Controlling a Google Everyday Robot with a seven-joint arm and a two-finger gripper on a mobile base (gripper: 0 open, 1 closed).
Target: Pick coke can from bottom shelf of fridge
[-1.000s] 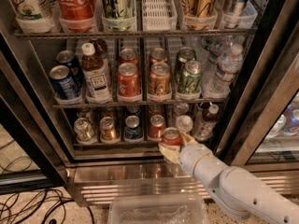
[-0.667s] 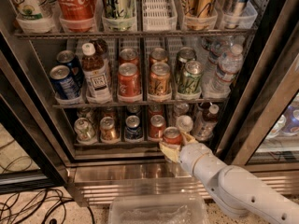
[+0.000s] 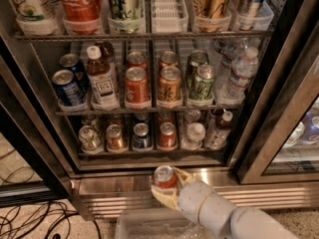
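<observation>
The coke can (image 3: 164,177), red with a silver top, sits between the yellowish fingers of my gripper (image 3: 168,186). The gripper is shut on it and holds it upright, outside the fridge (image 3: 281,54) and in front of its ribbed steel base (image 3: 112,187). It is just below the front rail of the bottom shelf (image 3: 149,155). My white arm (image 3: 219,213) comes in from the lower right. Another red can (image 3: 167,135) stands on the bottom shelf right behind the held one.
The bottom shelf also holds a silver can (image 3: 89,137), a copper can (image 3: 115,137), a blue can (image 3: 142,136) and two bottles (image 3: 194,133). A clear plastic bin (image 3: 144,227) lies on the floor under my arm. Cables (image 3: 35,218) lie at the lower left.
My gripper has pulled straight back from the bottom shelf with the coke can, from the rack's front edge to in front of the steel base.
</observation>
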